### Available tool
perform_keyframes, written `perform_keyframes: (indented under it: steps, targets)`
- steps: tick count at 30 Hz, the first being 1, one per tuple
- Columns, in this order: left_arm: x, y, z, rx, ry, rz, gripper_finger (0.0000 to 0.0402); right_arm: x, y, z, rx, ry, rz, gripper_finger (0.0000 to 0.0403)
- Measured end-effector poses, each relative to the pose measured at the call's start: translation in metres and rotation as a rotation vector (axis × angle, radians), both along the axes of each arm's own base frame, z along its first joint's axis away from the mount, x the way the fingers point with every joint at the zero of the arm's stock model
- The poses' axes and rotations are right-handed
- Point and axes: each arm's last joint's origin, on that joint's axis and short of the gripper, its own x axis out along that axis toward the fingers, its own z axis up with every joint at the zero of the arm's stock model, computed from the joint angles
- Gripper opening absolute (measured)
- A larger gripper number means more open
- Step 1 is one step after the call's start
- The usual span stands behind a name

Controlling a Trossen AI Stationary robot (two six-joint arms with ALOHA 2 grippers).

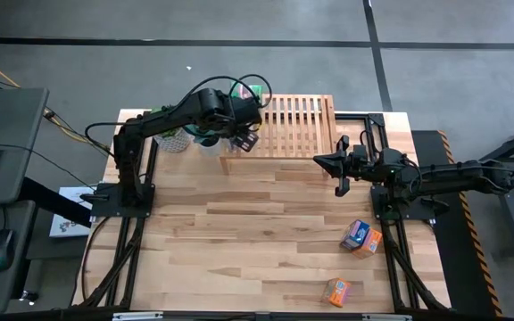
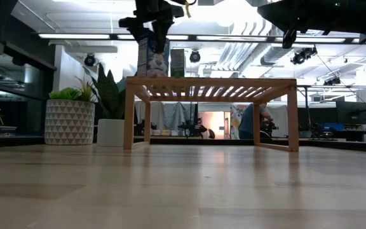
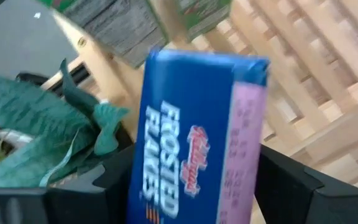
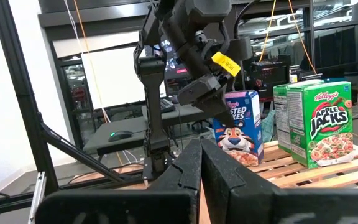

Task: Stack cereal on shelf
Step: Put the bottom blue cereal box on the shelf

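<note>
My left gripper (image 1: 244,135) is opening around a blue cereal box (image 2: 152,57) at the far left end of the wooden shelf (image 1: 297,125). The box's bottom is at the slatted top; whether it rests there I cannot tell. Two green cereal boxes (image 4: 319,124) stand upright on the shelf just behind the blue one. My right gripper (image 1: 340,171) is shut and empty, above the table by the shelf's near right corner. Another blue box with an orange one (image 1: 361,236), and a second orange box (image 1: 337,290), lie on the table at the near right. My left gripper has the blue box's upper end (image 4: 229,102) between its two fingers (image 3: 98,180), one on either side. The fingers come from above, slanting down from the table's left. The box is about upright below them, its bottom (image 2: 151,75) at the shelf's slats.
Potted plants (image 2: 70,117) stand on the table left of the shelf, close under my left arm. The plank tabletop (image 1: 239,250) between the shelf and the near edge is bare wood. Black arm frames stand at both sides.
</note>
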Motion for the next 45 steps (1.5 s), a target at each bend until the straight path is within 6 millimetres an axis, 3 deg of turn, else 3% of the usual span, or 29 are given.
perform_keyframes:
  steps: [10, 27, 35, 40, 45]
  targets:
    - [0.006, 0.0, 0.004, -0.018, -0.066, -0.063, 0.0251, 0.0, 0.0, 0.0, 0.0, 0.0, 0.0, 0.0]
    - [-0.003, -0.001, 0.054, 0.096, -0.219, -0.087, 0.0251, 0.0, 0.0, 0.0, -0.001, -0.001, 0.0, 0.0]
    - [-0.007, -0.012, 0.069, 0.168, -0.228, -0.182, 0.0245, 0.0, 0.0, 0.0, -0.001, 0.0, 0.0, 0.0]
    - [-0.013, -0.031, 0.075, 0.303, -0.148, -0.208, 0.0214, 0.0, 0.0, -0.001, -0.007, 0.008, -0.002, 0.0]
    - [-0.032, -0.056, 0.09, 0.448, -0.114, -0.182, 0.013, 0.0, 0.0, -0.001, -0.017, 0.014, -0.004, 0.0]
